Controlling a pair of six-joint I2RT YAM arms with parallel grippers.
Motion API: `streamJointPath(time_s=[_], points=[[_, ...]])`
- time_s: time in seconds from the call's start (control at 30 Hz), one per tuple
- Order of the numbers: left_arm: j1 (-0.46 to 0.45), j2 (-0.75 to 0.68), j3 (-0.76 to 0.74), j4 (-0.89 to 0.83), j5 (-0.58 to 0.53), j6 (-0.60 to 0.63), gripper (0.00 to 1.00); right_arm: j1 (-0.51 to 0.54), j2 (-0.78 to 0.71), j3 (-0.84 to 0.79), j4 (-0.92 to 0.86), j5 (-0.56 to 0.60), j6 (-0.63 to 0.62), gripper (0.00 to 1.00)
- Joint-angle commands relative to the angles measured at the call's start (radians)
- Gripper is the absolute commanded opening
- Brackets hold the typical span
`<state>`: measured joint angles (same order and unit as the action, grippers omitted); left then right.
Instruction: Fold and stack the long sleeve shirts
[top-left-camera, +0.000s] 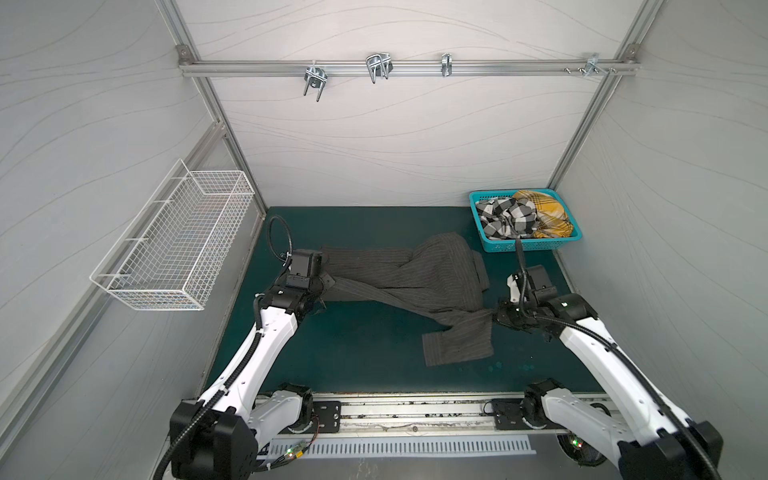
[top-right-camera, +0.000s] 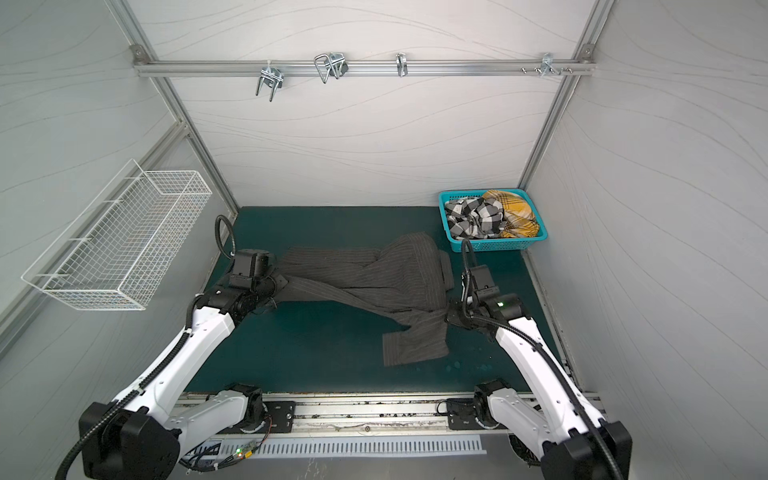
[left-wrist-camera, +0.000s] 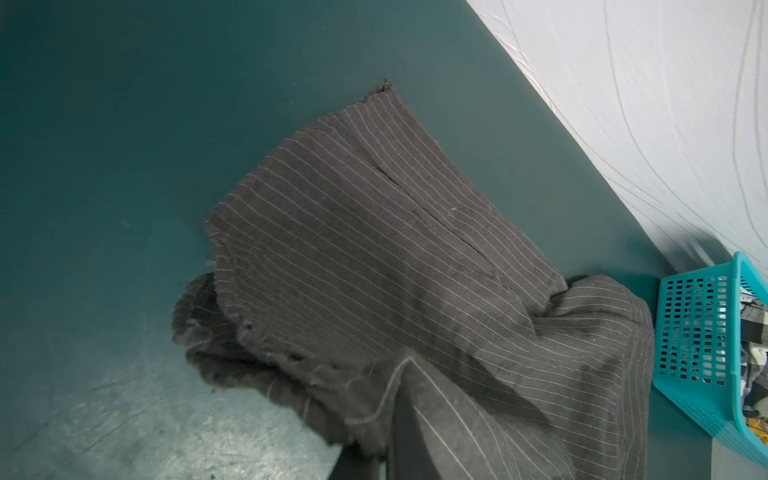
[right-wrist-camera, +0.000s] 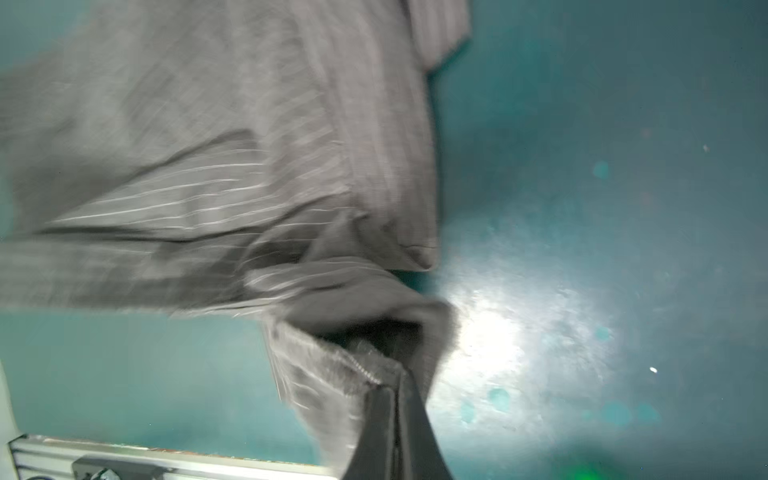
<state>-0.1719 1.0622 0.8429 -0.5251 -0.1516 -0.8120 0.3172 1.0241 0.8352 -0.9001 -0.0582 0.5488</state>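
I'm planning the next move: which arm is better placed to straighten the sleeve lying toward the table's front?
Right, probably. The right gripper grips the striped shirt just beside that sleeve, while the left gripper pinches the shirt's opposite end, well away.

In both top views the charcoal pinstriped shirt (top-left-camera: 415, 282) is lying stretched sideways across the middle of the frame, rumpled and twisted, with thin pale stripes running along the cloth. One flat rectangular end is spreading toward the lower centre-right. The black-and-white check shirt (top-left-camera: 505, 218) is sitting crumpled at the upper right, touching the mustard-yellow plaid shirt (top-left-camera: 548, 216) bunched just right of it.
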Motion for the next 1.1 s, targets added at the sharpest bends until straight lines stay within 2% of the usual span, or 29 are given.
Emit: streamJointPath(time_s=[0.0, 0.03, 0.13, 0.2, 0.3, 0.4, 0.5, 0.57, 0.6, 0.7, 0.8, 0.97, 1.07], points=[[-0.004, -0.035, -0.036, 0.022, 0.071, -0.018, 0.0, 0.057, 0.077, 0.038, -0.068, 0.01, -0.007, 0.58], [-0.01, -0.053, -0.055, 0.028, 0.093, -0.029, 0.0, 0.125, 0.073, 0.054, -0.092, 0.068, 0.008, 0.7], [-0.014, -0.107, -0.095, 0.03, 0.125, -0.049, 0.0, 0.331, 0.085, 0.103, -0.205, 0.218, 0.111, 0.91], [-0.015, -0.131, -0.103, 0.016, 0.129, -0.044, 0.0, 0.406, 0.126, 0.106, -0.272, 0.245, 0.173, 0.95], [-0.015, -0.15, -0.112, 0.0, 0.137, -0.029, 0.0, 0.486, 0.169, 0.051, -0.253, 0.218, 0.237, 0.99], [-0.015, -0.153, -0.12, -0.012, 0.144, -0.024, 0.0, 0.493, 0.22, 0.0, -0.19, 0.177, 0.255, 0.99], [-0.014, -0.153, -0.126, -0.022, 0.145, -0.024, 0.0, 0.465, 0.288, -0.003, -0.125, 0.116, 0.203, 0.96], [-0.015, -0.154, -0.13, -0.024, 0.145, -0.026, 0.0, 0.444, 0.345, 0.013, -0.095, 0.076, 0.151, 0.88], [-0.014, -0.156, -0.132, -0.023, 0.145, -0.027, 0.0, 0.435, 0.381, 0.019, -0.077, 0.048, 0.126, 0.77], [-0.014, -0.156, -0.133, -0.019, 0.145, -0.025, 0.0, 0.44, 0.445, 0.04, -0.064, 0.017, 0.089, 0.35], [-0.014, -0.144, -0.141, -0.01, 0.14, -0.017, 0.0, 0.469, 0.446, 0.064, -0.071, 0.012, 0.068, 0.0], [-0.014, -0.119, -0.154, -0.012, 0.131, -0.013, 0.0, 0.557, 0.341, 0.214, -0.189, 0.014, 0.024, 0.0], [-0.014, -0.117, -0.174, -0.015, 0.121, -0.02, 0.0, 0.54, 0.276, 0.327, -0.198, -0.053, -0.027, 0.0]])
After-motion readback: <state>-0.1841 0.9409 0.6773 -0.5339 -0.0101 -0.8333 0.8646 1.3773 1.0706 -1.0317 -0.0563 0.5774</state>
